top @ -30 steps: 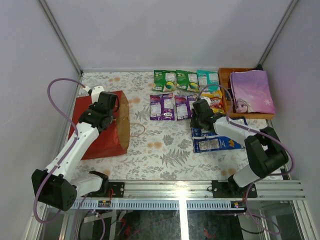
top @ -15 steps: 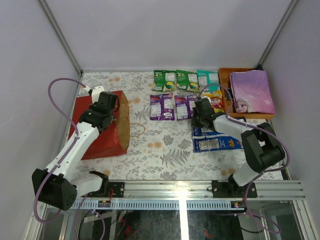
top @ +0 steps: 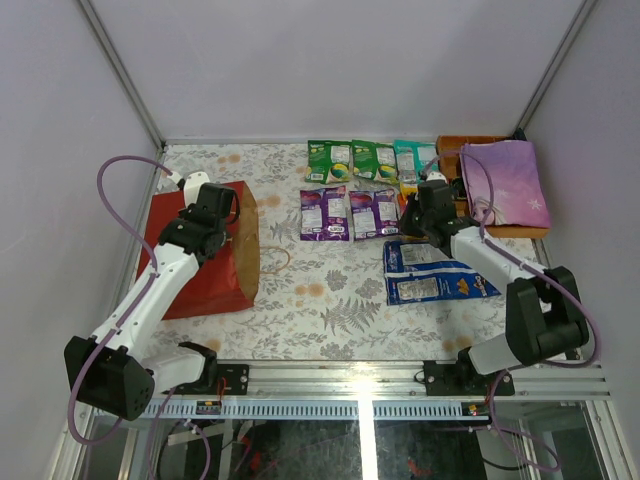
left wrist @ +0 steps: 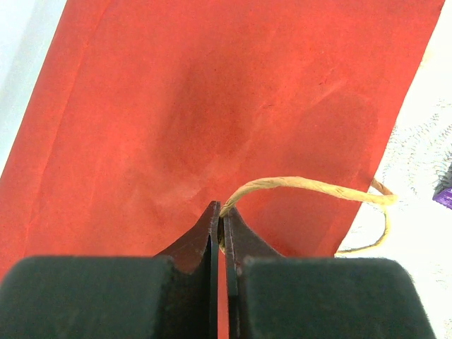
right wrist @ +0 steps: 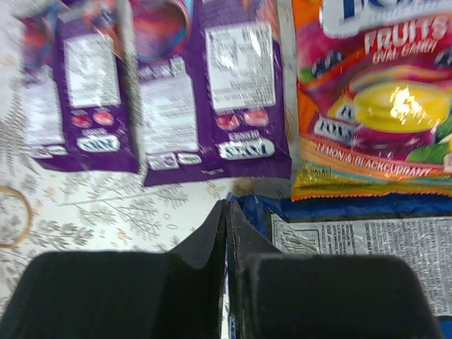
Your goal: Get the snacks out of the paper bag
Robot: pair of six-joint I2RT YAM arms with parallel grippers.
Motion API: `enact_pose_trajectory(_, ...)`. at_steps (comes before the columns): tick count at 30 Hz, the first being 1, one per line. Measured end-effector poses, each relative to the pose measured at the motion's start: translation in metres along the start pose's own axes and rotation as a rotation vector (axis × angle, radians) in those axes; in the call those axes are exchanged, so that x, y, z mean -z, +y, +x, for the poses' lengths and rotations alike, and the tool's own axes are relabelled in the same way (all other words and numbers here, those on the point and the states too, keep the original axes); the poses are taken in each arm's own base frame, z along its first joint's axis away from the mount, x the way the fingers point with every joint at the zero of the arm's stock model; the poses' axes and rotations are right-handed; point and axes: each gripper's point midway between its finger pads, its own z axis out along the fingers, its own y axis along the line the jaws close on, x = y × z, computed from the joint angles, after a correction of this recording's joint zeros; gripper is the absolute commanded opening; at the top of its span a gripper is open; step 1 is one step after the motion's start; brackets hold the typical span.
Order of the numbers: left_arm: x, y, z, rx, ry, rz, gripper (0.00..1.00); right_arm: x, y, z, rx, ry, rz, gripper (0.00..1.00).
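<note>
The left tool (left wrist: 220, 213), its jaws pressed together on the tan twine handle (left wrist: 311, 186), pins the tall red paper bag (left wrist: 212, 106), which lies on its side beneath it on the floral-patterned counter (top: 320, 300). Whether any packet is inside cannot be seen. The right tool (right wrist: 226, 209), jaws shut and empty, hovers over the far edge of the large blue foil snack bag (right wrist: 353, 244). Just ahead of it lie purple foil packets (right wrist: 169, 92) and, ahead to its right, a yellow-red fruit-candy packet (right wrist: 374, 106). Farther ahead in the overhead view sit green and teal packets (top: 352, 158), with an orange-brown wooden tray (top: 450, 150) and purple princess book (top: 505, 180) to its right. The snacks look light, crinkly and slippery, so they are probably best pinched at a crimped end seam.
</note>
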Motion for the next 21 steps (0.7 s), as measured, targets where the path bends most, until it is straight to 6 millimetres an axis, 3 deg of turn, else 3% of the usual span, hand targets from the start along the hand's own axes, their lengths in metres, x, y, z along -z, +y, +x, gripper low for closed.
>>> enact_pose_trajectory(6, 0.000, 0.000, 0.000, -0.001, 0.001, 0.001, 0.00, -0.030, -0.019, 0.060, -0.009, 0.177, 0.029, 0.00)
enact_pose_trajectory(9, 0.000, 0.000, 0.000, -0.003, 0.001, 0.002, 0.00, -0.039, -0.025, 0.080, -0.020, 0.238, 0.039, 0.00)
enact_pose_trajectory(12, 0.000, 0.000, 0.000, -0.004, 0.001, 0.002, 0.00, -0.046, -0.028, 0.092, -0.030, 0.270, 0.041, 0.00)
enact_pose_trajectory(16, -0.001, 0.000, 0.001, -0.005, 0.004, 0.001, 0.00, -0.048, -0.027, 0.091, -0.034, 0.265, 0.039, 0.01)
enact_pose_trajectory(18, -0.002, -0.001, 0.002, -0.009, 0.009, 0.001, 0.00, -0.048, -0.027, 0.090, -0.035, 0.262, 0.041, 0.13)
enact_pose_trajectory(21, -0.002, -0.006, 0.005, -0.024, 0.022, 0.018, 0.00, -0.041, -0.022, 0.078, -0.041, 0.229, 0.032, 0.39)
